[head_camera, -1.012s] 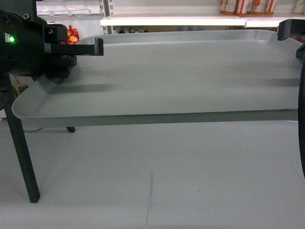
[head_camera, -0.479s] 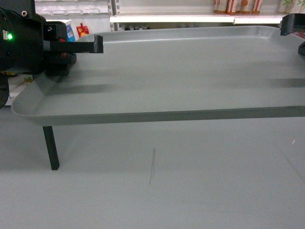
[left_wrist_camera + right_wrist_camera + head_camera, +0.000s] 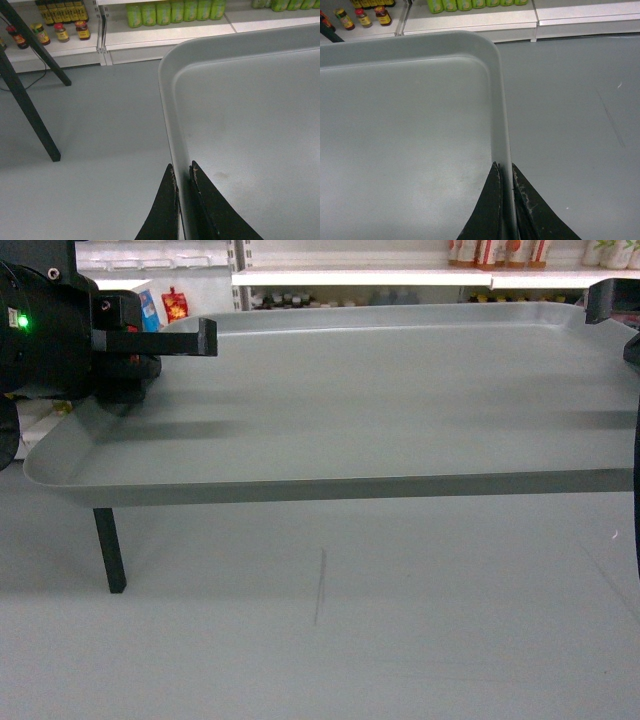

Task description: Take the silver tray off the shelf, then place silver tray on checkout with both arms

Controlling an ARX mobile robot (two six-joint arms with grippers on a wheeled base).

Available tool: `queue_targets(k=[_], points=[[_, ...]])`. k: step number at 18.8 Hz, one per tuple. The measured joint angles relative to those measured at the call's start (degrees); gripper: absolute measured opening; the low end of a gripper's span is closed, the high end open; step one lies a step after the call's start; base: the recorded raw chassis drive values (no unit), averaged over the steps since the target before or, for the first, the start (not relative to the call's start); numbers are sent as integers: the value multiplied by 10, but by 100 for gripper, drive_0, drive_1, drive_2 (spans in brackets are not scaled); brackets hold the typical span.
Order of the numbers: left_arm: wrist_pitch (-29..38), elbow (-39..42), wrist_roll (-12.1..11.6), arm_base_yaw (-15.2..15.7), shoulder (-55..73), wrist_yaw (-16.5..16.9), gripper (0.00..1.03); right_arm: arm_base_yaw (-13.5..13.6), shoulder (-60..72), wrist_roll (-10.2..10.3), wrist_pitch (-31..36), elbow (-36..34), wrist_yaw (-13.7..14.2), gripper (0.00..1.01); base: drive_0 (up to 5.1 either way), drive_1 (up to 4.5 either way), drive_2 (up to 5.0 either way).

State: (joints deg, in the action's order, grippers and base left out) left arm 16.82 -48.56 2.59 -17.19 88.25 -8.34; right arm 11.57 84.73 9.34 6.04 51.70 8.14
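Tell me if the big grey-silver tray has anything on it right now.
Empty. The large rectangular grey-silver tray shows only bare surface in all three views; the left hand and right hand just pinch its side rims.

Left gripper (image 3: 182,175): black jaws clamped across the silver tray (image 3: 250,130) rim (one jaw either side). Grey floor (image 3: 100,140) below; black stand legs (image 3: 25,105); shelf (image 3: 150,37) with bottles (image 3: 172,11).

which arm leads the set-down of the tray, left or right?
Neither. The left pincer and right pincer each clamp a rim of the silver tray, held level, so they should probably lower together.
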Motion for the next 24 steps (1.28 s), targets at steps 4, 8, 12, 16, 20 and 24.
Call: queue_targets(k=[4,8,12,16,20,24], points=[[2,0,1,-3,0,-1,3,-4,0,0,-1,0,-1,3,-246,126,126],[0,0,0,-2,0,-1,3,-3,1,0,0,0,-1,3,-493,253,253],[1,0,0,-2,0,-1,3,-3,3,0,1,0,-2,3,-503,243,243],[1,0,0,-2,0,-1,3,-3,3,0,1,0,-2,3,-504,242,242],[1,0,0,-2,0,0,3,-3,3,0,-1,0,-3,3,-504,241,241],[1,0,0,-2,1,-1,3,-3,3,0,1,0,-3,3,-507,238,238]])
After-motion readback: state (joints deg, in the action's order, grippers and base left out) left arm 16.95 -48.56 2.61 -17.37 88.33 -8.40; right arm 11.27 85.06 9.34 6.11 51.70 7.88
